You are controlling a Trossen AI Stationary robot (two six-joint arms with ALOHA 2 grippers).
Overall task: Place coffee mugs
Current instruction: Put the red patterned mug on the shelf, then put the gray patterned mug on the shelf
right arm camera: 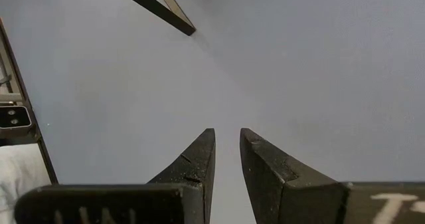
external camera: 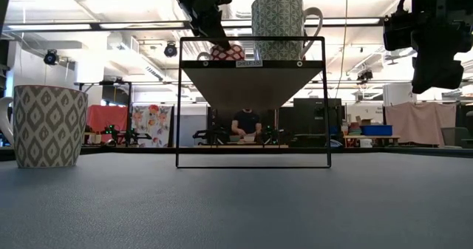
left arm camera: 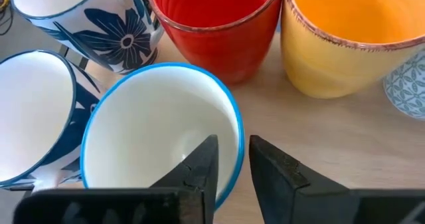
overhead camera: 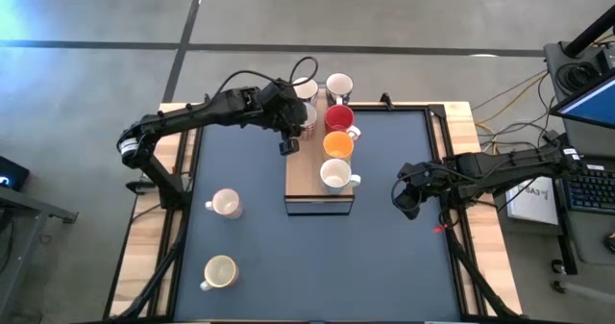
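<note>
Fingers (left arm camera: 199, 164) first, right up against the lens: my left pincer (left arm camera: 231, 151) straddles the rim of the blue-rimmed white mug (left arm camera: 159, 131), one finger inside the bowl and one outside. The gap is narrow, and I see a sliver of space on both sides of the rim, so I judge I am not clamping it. The mug sits on the wooden shelf (left arm camera: 319, 137), tucked among its neighbours: the red mug (left arm camera: 212, 31) and the orange mug (left arm camera: 345, 38) just beyond it, and the flower-patterned mug (left arm camera: 99, 24) close on the other side.

From above, my left pincer (overhead camera: 288, 143) hangs over the back of the stand. The front white mug (overhead camera: 334, 175) sits at the near end of the row.

This looks like the let-go of a placement, and doing it well means patience. I would widen a little more, then lift straight up so the inner finger clears the rim without dragging it. Any sideways drift could tip this mug or knock the red one, which stands very close.

My right pincer (overhead camera: 407, 201) waits above the dark mat (overhead camera: 384, 266), fingers slightly parted and holding nothing. Two mugs are left on the mat: a cream mug (overhead camera: 224, 203) and another mug (overhead camera: 220, 271) nearer the front edge.
</note>
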